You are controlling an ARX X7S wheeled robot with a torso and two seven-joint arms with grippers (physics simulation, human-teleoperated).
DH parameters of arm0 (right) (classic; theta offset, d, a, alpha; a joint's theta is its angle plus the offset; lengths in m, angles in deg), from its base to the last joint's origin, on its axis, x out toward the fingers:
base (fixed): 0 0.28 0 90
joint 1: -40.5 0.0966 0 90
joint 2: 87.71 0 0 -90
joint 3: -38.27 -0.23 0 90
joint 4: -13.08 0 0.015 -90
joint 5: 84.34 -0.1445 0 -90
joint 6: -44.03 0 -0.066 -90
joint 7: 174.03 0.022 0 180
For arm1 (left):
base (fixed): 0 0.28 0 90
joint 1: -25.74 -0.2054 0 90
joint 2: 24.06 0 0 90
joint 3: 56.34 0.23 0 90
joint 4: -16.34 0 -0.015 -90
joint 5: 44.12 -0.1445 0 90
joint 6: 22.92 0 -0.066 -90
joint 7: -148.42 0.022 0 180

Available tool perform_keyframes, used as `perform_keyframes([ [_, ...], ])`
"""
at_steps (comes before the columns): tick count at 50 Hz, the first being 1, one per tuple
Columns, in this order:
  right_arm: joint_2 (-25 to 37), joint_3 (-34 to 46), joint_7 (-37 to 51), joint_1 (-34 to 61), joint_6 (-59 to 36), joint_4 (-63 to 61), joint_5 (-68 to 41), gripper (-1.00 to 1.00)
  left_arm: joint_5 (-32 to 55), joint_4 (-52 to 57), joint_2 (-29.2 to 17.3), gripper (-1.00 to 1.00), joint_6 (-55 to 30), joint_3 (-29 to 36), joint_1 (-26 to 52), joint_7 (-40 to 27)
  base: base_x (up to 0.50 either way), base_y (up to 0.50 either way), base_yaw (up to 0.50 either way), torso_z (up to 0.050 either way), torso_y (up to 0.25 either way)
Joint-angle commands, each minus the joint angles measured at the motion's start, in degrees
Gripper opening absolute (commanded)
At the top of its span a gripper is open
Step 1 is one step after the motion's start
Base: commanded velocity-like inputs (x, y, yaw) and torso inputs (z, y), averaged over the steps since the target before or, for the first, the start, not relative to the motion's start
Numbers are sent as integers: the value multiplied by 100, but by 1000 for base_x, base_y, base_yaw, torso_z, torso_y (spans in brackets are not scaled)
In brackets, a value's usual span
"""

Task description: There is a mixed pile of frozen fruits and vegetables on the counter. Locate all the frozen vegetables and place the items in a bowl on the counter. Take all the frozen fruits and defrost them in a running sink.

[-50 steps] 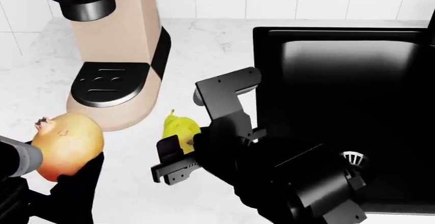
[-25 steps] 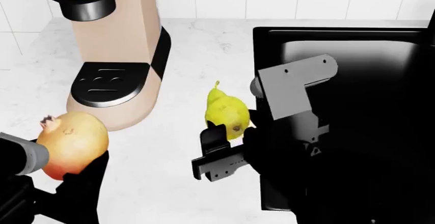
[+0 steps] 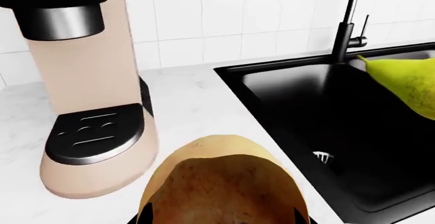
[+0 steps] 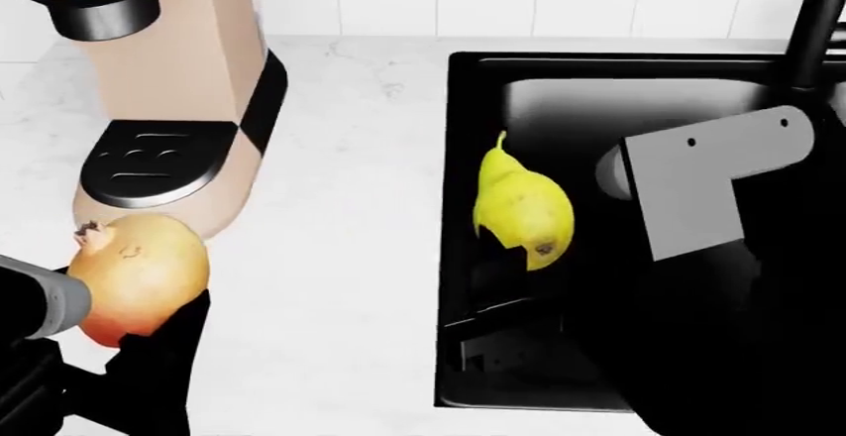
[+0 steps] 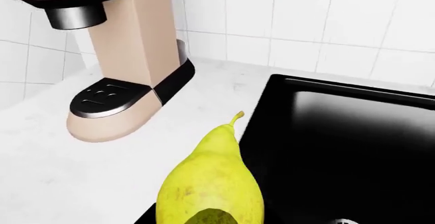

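My left gripper (image 4: 133,332) holds the round tan-to-red fruit (image 4: 137,277), lifted above the counter (image 4: 344,248) near its front edge, just in front of the beige coffee machine (image 4: 165,99); the skin grades from tan on top to red underneath, with a small dried crown at one side. In the left wrist view the fruit (image 3: 224,183) fills the foreground and hides most of the fingers. My right gripper (image 4: 509,292) grips the yellow-green pear (image 4: 522,208), stem up, held above the sink (image 4: 608,89) just inside its left rim. The black fingers blend into the black basin, so their outline is hard to separate. The faucet (image 3: 350,20) is cut off at the top.
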Motion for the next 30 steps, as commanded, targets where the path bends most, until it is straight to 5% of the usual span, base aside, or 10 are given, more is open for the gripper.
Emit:
perform_keyframes([
  [1, 222, -224, 103, -176, 23, -237, -125, -100, 159, 38, 8, -100, 74, -19, 53, -161, 1, -500, 0, 0, 0],
  [13, 280, -229, -41, -302, 116, -389, 68, -100, 112, 21, 6, -100, 113, -8, 23, -132, 109, -480, 0, 0, 0],
  [30, 321, -275, 44, -320, 140, -468, -110, -100, 223, 69, -74, -100, 153, -75, 45, -146, 257, -197, 0, 0, 1],
])
